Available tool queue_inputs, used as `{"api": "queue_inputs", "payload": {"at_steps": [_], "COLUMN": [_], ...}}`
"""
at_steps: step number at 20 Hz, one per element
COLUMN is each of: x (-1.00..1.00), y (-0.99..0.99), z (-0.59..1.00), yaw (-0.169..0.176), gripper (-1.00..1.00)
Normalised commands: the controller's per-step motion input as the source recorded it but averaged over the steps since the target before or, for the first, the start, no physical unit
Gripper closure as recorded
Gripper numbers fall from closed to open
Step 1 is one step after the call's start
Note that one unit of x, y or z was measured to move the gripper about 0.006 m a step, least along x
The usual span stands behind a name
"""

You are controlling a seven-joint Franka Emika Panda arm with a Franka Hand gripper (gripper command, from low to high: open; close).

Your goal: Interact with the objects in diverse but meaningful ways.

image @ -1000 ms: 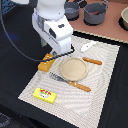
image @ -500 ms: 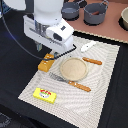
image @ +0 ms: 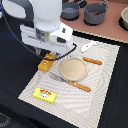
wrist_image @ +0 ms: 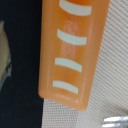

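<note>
The orange bread loaf (image: 46, 63) straddled the placemat's (image: 105, 75) edge on the exterior view's left, half over the dark surface (image: 15, 65). Open mat lay toward the yellow block (image: 44, 94); rightward sat the tan plate (image: 74, 68). The wrist view showed the loaf's white stripes. The end effector's state could not be told.

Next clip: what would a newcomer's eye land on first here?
The big white arm fills the exterior view's upper left, hanging right over the orange bread loaf at the placemat's edge; the wrist view is almost all loaf, orange with white stripes. Next comes the tan plate mid-mat, with the yellow red-labelled block near the front corner and two grey pots at the back.
</note>
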Motion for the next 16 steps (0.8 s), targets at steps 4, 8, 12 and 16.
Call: {"api": "queue_inputs", "payload": {"at_steps": [4, 8, 12, 16], "x": [-0.41, -0.39, -0.21, -0.04], "y": [-0.16, -0.17, -0.19, -0.17], "z": [-0.46, -0.37, 0.02, 0.29], "yaw": [0.091, 0.086, 0.079, 0.051], "gripper": [1.0, 1.0, 1.0, 1.0]}}
